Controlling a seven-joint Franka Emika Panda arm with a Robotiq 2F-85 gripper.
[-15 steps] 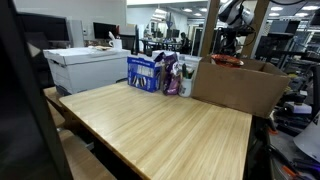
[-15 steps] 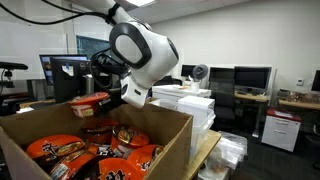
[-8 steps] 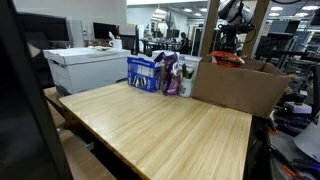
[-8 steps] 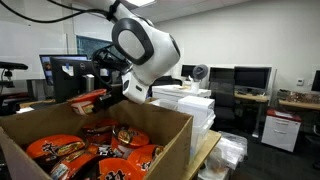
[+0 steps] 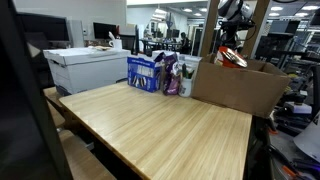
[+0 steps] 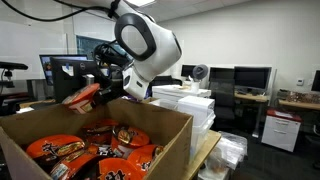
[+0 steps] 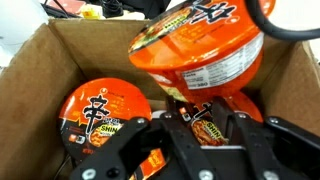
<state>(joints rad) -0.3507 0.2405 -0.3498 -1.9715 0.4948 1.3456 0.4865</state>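
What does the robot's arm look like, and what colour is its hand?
The arm is white and smooth, with fat, rounded joints and dark rings where the parts meet. Its hand is black, and the wrist view shows it is built from chunky jointed bars. A thin black cable runs above the arm. No writing or markings can be made out on the arm.

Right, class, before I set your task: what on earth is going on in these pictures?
A robot arm's gripper holds an orange instant noodle bowl, tilted, in the air just above an open cardboard box. More bowls of the same kind lie inside the box. The box sits at the far end of a wooden table, next to some packaged goods.
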